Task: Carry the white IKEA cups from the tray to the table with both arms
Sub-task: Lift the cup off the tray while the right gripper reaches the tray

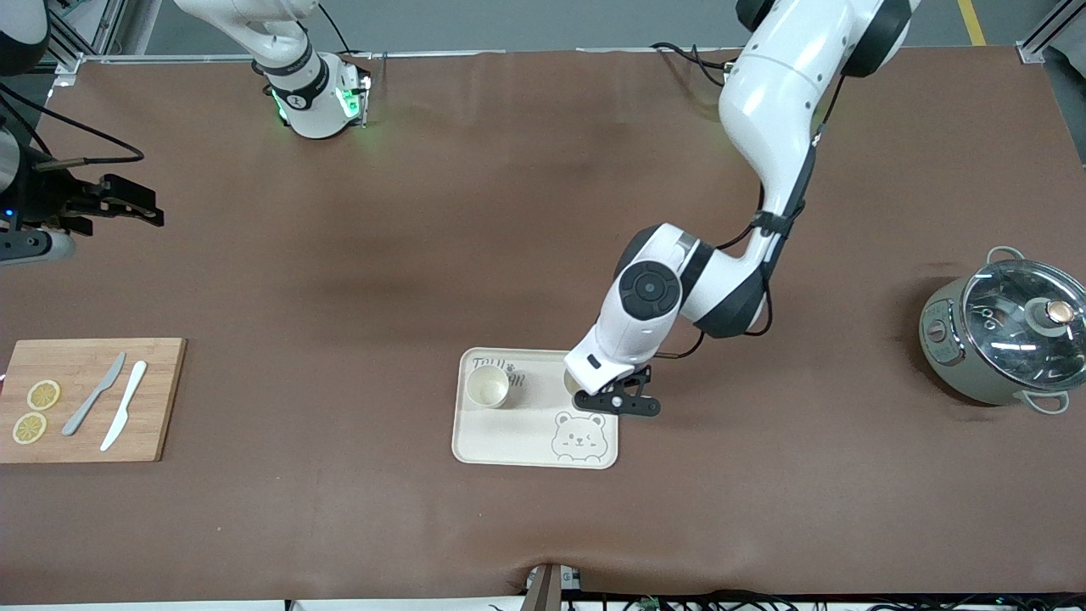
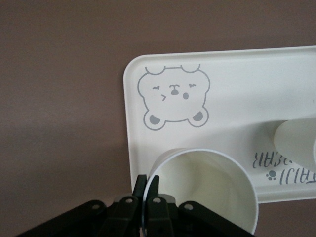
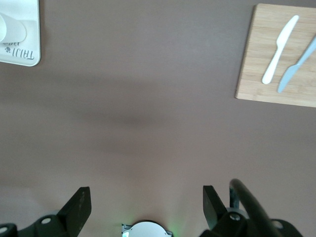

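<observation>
While the right gripper (image 3: 143,210) waits spread open high over bare table, the left gripper (image 2: 146,197) pinches the wall of one white cup (image 2: 207,190) over the tray (image 1: 509,441), the other cup (image 1: 488,388) standing on it.

A wooden cutting board (image 1: 85,399) lies toward the right arm's end of the table. On it rest two lemon slices (image 1: 36,410), a grey knife (image 1: 94,394) and a white knife (image 1: 124,417). Well apart from the board, toward the left arm's end, stands a glass-lidded pot (image 1: 1001,338).
</observation>
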Robot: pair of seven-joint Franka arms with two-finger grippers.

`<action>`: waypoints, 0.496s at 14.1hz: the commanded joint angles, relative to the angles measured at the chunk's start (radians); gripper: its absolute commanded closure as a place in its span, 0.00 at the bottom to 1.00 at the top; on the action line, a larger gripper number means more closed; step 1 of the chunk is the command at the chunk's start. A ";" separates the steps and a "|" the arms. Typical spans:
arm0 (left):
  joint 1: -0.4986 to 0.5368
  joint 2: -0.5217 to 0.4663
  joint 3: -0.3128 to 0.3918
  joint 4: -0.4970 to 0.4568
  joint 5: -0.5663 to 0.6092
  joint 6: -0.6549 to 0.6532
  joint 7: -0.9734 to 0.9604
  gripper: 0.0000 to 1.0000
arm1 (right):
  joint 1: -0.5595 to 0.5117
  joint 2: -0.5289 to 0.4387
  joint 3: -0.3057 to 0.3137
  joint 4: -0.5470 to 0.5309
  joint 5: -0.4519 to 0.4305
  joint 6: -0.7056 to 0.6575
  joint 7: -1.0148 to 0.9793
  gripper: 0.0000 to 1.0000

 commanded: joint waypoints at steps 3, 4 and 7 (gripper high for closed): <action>0.211 -0.316 -0.133 -0.420 -0.017 0.062 0.168 1.00 | 0.025 0.117 0.009 0.023 0.025 0.028 0.000 0.00; 0.271 -0.363 -0.171 -0.499 -0.017 0.100 0.205 1.00 | 0.025 0.130 0.009 0.023 0.029 0.043 0.000 0.00; 0.425 -0.466 -0.278 -0.689 -0.017 0.211 0.283 1.00 | 0.028 0.171 0.009 0.023 0.077 0.086 0.001 0.00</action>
